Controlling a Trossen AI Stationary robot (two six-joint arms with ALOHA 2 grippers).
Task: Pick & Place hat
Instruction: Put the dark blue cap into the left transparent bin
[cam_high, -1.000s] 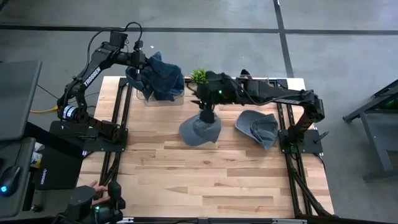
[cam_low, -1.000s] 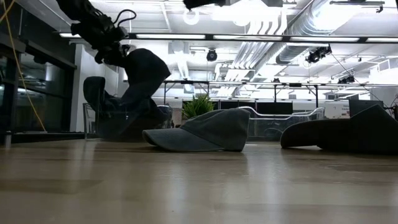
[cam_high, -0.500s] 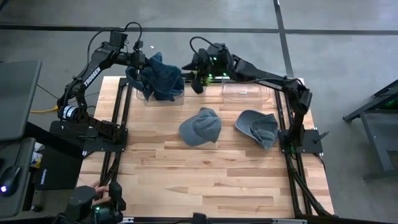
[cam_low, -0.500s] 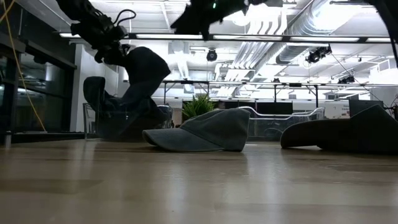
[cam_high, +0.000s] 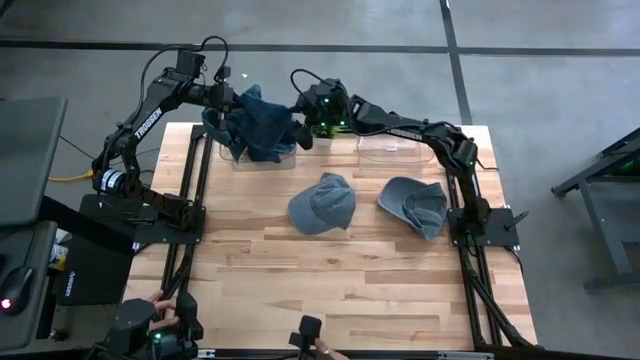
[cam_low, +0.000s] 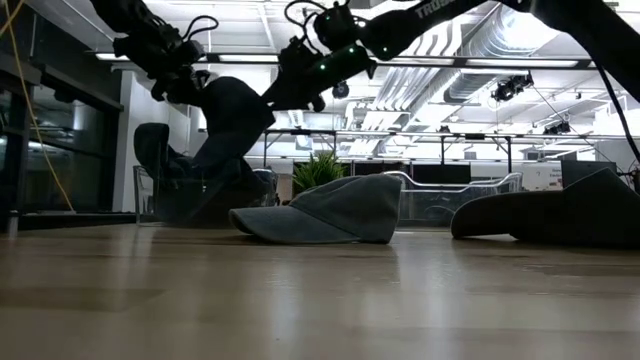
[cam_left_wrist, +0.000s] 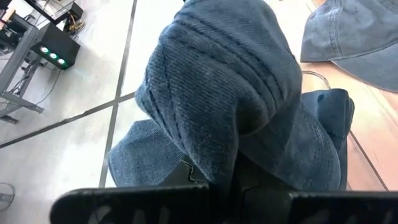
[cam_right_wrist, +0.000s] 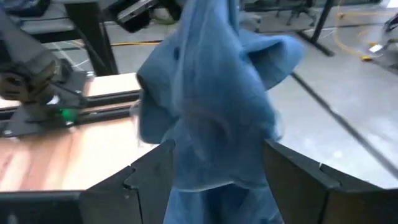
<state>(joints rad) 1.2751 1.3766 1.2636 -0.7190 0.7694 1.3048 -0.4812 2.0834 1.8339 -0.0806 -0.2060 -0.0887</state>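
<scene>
A wooden table (cam_high: 330, 280) fills the middle of the high view. At its upper left, a blue hat (cam_high: 262, 125) is held up over a clear bin (cam_high: 240, 158) by the left gripper (cam_high: 226, 100), whose fingers are clamped on the cloth. The right gripper (cam_high: 300, 125) is seen just beside that hat, fingers spread wide around it. Two more hats are laid on the table: one at centre (cam_high: 322, 205), one to its right (cam_high: 415, 205).
</scene>
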